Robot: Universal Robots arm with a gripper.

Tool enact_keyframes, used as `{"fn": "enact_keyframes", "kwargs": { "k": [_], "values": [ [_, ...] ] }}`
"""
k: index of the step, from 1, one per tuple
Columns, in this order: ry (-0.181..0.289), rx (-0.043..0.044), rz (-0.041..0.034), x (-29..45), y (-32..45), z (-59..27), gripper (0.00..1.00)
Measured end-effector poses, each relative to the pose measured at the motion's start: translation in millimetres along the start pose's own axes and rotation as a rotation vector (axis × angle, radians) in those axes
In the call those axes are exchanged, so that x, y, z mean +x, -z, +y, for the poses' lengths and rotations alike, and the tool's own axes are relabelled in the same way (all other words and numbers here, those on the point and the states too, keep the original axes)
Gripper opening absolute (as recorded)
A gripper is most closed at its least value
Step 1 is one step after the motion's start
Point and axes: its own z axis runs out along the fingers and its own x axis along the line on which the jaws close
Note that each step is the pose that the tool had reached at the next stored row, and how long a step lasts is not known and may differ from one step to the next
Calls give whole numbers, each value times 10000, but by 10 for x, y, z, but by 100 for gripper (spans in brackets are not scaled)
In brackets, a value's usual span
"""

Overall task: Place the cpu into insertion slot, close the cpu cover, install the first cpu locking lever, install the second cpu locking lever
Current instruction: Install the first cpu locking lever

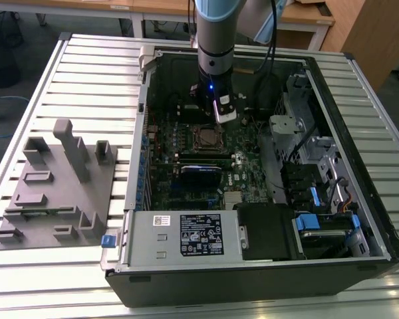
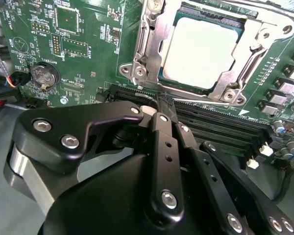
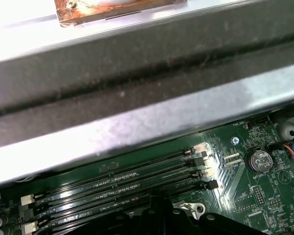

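Fingers of the black end effector [image 2: 165, 105] appear pinched together, empty, beside the seated silver-grey square cpu [image 2: 200, 53]; we advise gentle pressing.

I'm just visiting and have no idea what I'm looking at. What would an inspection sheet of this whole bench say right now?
Surface: ribbed metal table carrying an open computer case.
Job's things: cpu lies in its socket on the green motherboard; cpu cover, a silvery frame, lies around it.
Clutter: grey fixture block on the table, toward the exterior view's left; power-supply box in the case.
Tool: tool hangs over the memory slots beside the socket, fingers together, holding nothing.
Cables: red and black wires at the board's edge.
Surroundings: wooden desks behind the table.
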Motion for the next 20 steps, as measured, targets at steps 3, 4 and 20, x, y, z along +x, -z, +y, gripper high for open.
{"fn": "enact_keyframes", "kwargs": {
  "k": [3, 4, 20],
  "values": [
    [0, -2, -1, -1, 22, 6, 10],
    [1, -2, -1, -1, 21, 6, 10],
    [-11, -79, 18, 1, 21, 10, 10]
  ]
}}
